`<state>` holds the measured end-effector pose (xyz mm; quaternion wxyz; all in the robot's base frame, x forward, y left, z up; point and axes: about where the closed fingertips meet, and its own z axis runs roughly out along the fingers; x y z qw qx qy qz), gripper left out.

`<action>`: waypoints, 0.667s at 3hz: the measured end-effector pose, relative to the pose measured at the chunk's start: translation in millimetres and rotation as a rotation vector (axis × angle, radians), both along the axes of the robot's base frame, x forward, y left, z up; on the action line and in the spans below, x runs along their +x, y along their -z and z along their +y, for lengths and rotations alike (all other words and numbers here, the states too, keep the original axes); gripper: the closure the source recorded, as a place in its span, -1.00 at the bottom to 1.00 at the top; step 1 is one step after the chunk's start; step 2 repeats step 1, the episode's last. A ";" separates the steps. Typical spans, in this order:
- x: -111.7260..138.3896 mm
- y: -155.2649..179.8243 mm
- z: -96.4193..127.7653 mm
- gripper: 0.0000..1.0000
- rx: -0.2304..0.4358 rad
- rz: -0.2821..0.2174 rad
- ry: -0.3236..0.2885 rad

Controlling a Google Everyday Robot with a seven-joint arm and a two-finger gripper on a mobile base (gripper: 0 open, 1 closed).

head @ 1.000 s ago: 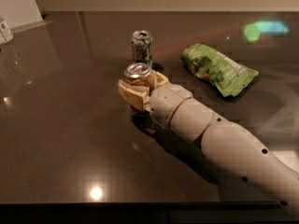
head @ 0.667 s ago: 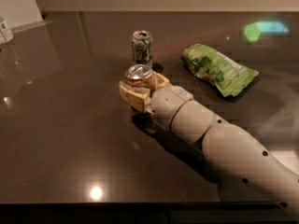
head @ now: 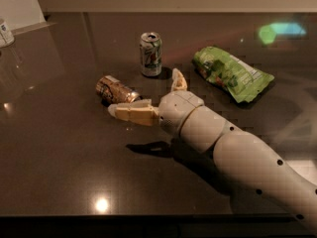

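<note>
My gripper (head: 145, 92) is open above the dark table (head: 59, 148), and nothing sits between its fingers. One tan finger (head: 132, 114) points left; the other (head: 178, 81) points away toward the back. A brown can (head: 115, 89) lies on its side just left of the gripper, close to the left-pointing finger, and I cannot tell whether they touch. Behind the gripper a green and white soda can (head: 150, 53) stands upright, apart from both fingers. The pale arm runs from the gripper down to the lower right corner.
A green chip bag (head: 232, 73) lies flat at the back right. At the far left edge stands a small white container (head: 5, 32), with a white panel (head: 20, 4) behind it. The table's front edge (head: 148, 216) runs along the bottom.
The brown can, held upright in the shut gripper before, now lies on its side on the table. The gripper has opened and let it go.
</note>
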<state>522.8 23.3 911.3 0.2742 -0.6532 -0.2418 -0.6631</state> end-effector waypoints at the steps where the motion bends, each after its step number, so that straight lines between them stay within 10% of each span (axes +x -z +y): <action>1: 0.0 0.0 0.1 -1.00 0.000 0.000 0.000; 2: 0.0 0.0 0.1 -1.00 0.000 0.000 0.000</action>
